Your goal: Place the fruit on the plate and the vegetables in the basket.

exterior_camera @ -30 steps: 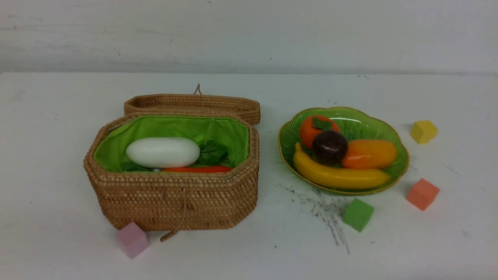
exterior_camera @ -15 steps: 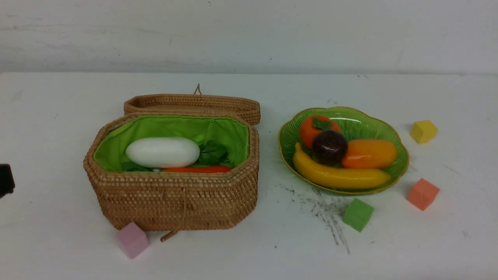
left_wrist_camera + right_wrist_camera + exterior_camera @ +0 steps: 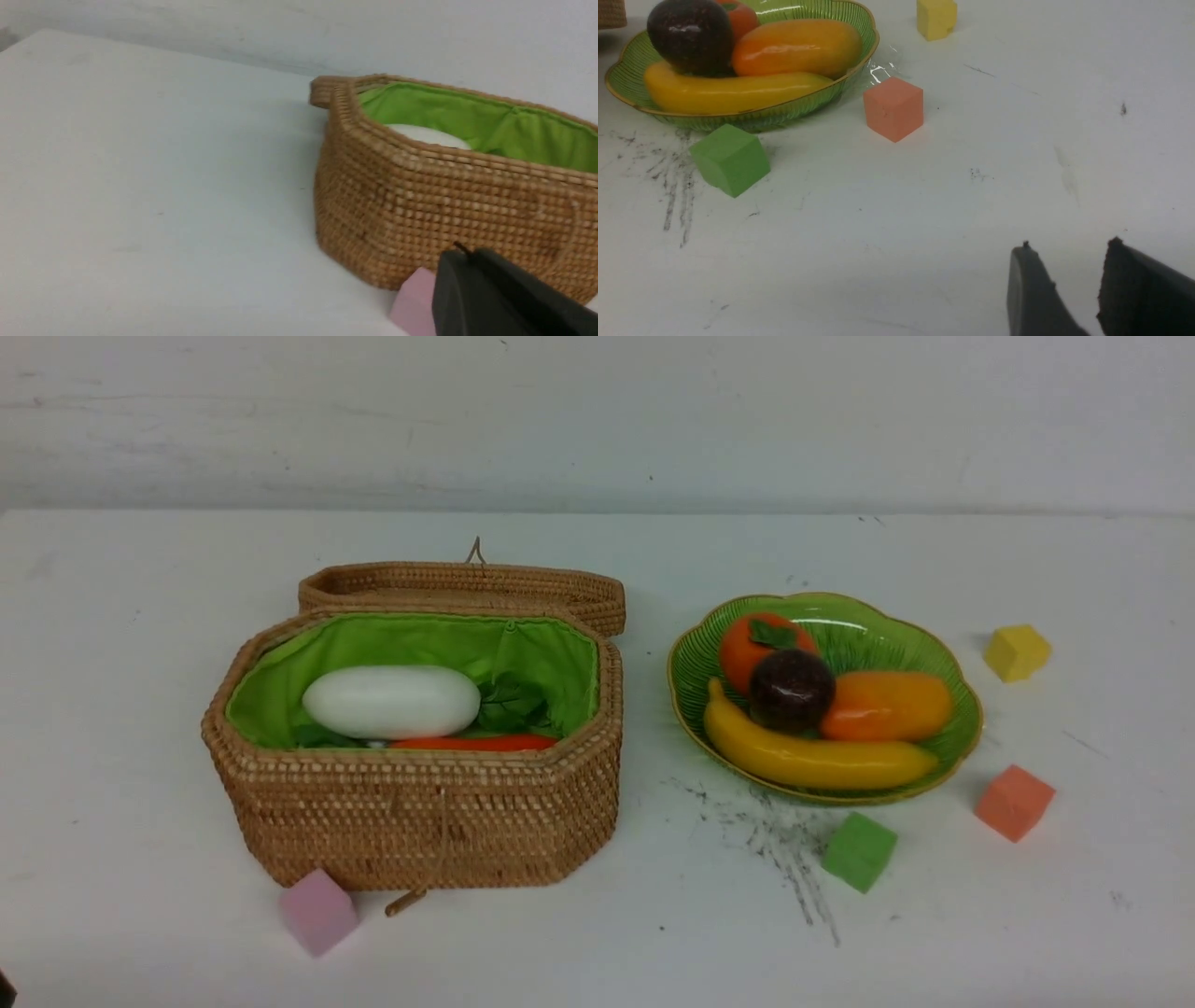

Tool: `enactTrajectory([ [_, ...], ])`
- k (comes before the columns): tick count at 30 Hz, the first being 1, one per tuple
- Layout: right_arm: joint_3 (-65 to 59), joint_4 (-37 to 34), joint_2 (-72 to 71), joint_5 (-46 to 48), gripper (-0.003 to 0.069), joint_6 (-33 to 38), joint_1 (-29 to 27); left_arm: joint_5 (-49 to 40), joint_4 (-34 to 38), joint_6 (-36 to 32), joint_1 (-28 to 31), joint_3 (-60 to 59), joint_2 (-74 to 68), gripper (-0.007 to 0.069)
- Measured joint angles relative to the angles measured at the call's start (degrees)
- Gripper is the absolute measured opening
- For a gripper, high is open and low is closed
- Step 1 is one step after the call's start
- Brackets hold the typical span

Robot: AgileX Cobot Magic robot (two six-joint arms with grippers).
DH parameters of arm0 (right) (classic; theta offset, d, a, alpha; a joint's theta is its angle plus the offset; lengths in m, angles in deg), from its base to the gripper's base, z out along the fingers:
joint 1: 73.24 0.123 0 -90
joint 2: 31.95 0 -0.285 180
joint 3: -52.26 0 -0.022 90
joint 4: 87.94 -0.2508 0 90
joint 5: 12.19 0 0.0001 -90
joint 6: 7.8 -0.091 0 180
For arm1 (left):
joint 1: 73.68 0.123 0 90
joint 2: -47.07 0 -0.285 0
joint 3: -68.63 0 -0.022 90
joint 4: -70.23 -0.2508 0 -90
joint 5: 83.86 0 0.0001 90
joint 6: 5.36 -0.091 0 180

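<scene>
Right gripper [image 3: 1069,284]: two dark fingers with a narrow gap between them, holding nothing, low over bare white desk [image 3: 597,943] toward the near right corner. Left gripper [image 3: 504,298]: only one dark finger shows in its wrist view, but the jaws are closed, holding nothing; it sits near the desk's near left corner, just beside a small pink foam cube [image 3: 413,303].

Brown woven wicker basket [image 3: 420,812] with bright green cloth lining, left of desk centre, its hinged woven lid [image 3: 462,586] laid back toward the far edge. Inside: fat white toy radish [image 3: 392,702] lying on its side, green leaves beside it; orange-red toy carrot [image 3: 476,743] lying along the near wall, partly hidden by the rim. Pink cube touching or nearly touching the basket's near left foot.

Shallow green ribbed glass plate [image 3: 691,658] with gold-edged scalloped rim, right of desk centre, apart from the basket. On it: orange toy persimmon [image 3: 747,649] with green cap at the far left; dark purple toy mangosteen [image 3: 792,689] in the middle; orange-yellow toy mango [image 3: 887,706] to the right; yellow toy banana [image 3: 817,758] along the near side.

Loose cubes around the plate: green foam cube [image 3: 859,851] near its near edge, salmon foam cube [image 3: 1014,802] toward the right edge, yellow foam cube [image 3: 1016,651] farther back on the right. Dark scuff marks [image 3: 784,845] on the desk just nearer than the plate.
</scene>
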Motion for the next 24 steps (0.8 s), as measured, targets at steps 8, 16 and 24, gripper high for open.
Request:
enactTrajectory([
  [8,0.0,-0.05,-0.06,-0.07,0.0243,0.0,0.0,-12.52,2.49,0.0,2.99,-0.36,1.31,-0.0005],
  [16,-0.04,-0.05,-0.1,-0.14,0.0244,0.0,0.0,-13.06,3.64,0.0,2.99,-0.36,1.31,0.0002],
  [24,-0.04,-0.05,-0.1,-0.14,0.0244,0.0,0.0,-13.08,3.71,0.0,2.99,-0.36,1.31,0.0008],
])
